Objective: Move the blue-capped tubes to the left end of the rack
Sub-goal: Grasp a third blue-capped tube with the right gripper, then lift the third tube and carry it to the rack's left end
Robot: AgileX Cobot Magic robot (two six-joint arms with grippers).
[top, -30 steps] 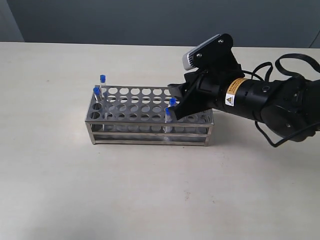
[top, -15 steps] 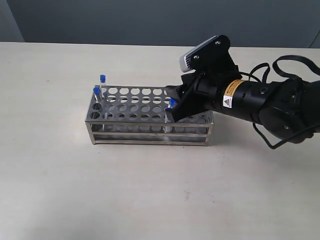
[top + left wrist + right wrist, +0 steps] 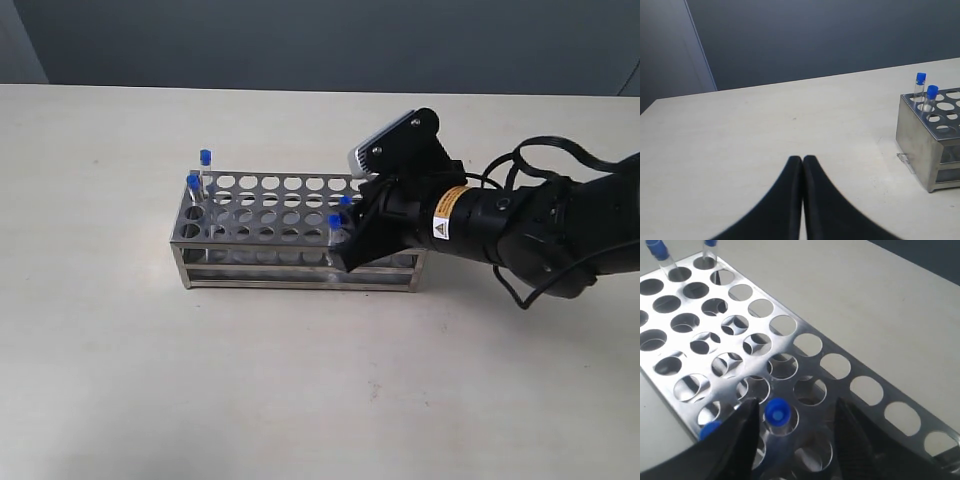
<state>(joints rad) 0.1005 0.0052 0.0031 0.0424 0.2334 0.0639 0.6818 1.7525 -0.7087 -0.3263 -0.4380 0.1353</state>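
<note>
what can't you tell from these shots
Exterior view: the right hand covers the bodies of the two tubes nearest it, so their holes are unclear.
Right wrist view: one cap is half hidden behind a finger; the two far tubes are cut by the top edge.
Left wrist view: the rack is cut by the right edge; only two tubes show.

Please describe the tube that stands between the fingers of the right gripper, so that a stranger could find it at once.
Find the steel rack and go to just right of its middle, under the right gripper. Two blue-capped tubes stand there. The wanted tube is between the open fingers, behind the front row; its neighbour is in the front row, outside them.
</note>
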